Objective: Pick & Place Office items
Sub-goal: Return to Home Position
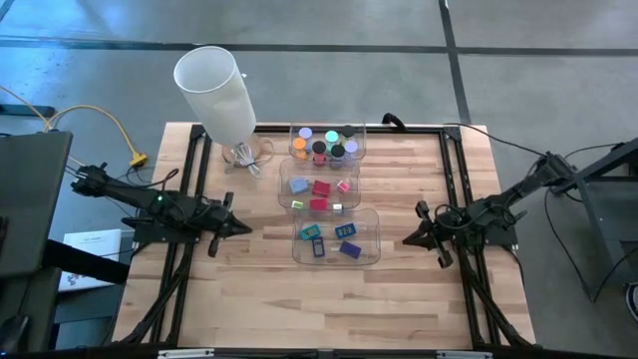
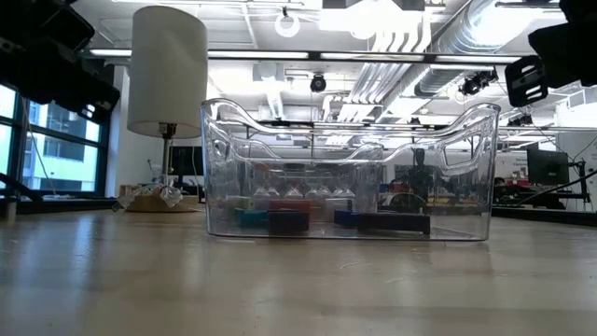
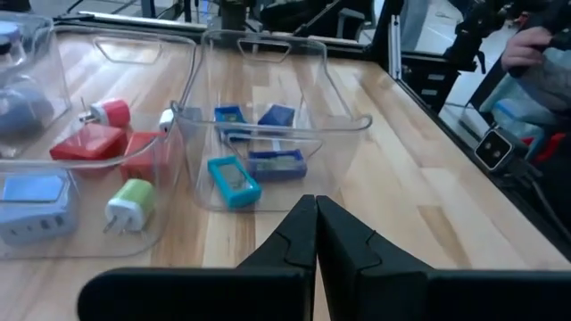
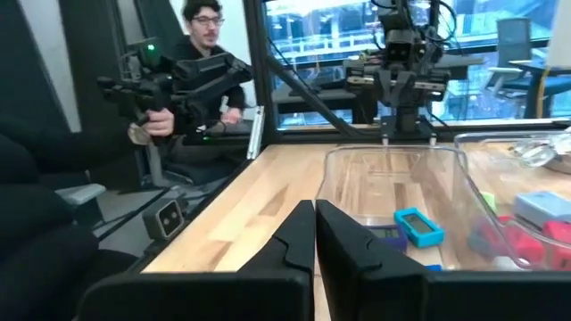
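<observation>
Left gripper (image 1: 242, 228) and right gripper (image 1: 409, 239) — both clenched, empty — face the clear plastic rectangular bin (image 1: 371, 245) between them; forward drift could shove it.

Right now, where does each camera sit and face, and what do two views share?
High: overhead, looking down; left gripper and right gripper show.
Low: tabletop height, level through the near bin; arm parts above.
Left wrist: behind shut fingers, facing the bins.
Right wrist: likewise, facing the left arm.
Shared: both wrists see the teal timer.
</observation>
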`<action>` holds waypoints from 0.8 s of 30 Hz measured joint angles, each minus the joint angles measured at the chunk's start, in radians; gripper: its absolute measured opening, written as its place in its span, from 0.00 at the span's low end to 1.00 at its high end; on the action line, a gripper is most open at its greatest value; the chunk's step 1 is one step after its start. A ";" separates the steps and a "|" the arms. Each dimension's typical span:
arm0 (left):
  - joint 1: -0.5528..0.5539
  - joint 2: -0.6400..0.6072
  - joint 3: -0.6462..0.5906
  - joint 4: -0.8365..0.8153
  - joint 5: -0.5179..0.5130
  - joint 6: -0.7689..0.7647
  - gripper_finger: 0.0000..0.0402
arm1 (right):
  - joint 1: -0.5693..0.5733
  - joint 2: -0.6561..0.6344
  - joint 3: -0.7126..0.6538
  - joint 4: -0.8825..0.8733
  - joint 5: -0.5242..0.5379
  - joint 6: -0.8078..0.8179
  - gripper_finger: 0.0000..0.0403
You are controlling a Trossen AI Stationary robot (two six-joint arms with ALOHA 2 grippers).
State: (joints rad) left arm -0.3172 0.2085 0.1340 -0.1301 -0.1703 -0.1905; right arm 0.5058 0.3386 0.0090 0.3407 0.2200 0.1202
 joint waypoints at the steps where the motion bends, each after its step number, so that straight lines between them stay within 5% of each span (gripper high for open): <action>1: 0.000 0.000 -0.009 0.009 0.000 0.001 0.00 | -0.004 0.000 0.000 0.001 -0.013 0.002 0.00; 14: 0.000 0.003 -0.101 0.132 0.001 0.022 0.00 | -0.016 -0.003 -0.001 -0.014 -0.011 -0.092 0.00; 24: 0.000 0.002 -0.103 0.140 0.059 0.058 0.00 | -0.156 -0.002 -0.001 -0.039 -0.089 -0.047 0.01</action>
State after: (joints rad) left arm -0.3176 0.2108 0.0311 0.0096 -0.1108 -0.1323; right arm 0.3496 0.3367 0.0078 0.3016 0.1310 0.0734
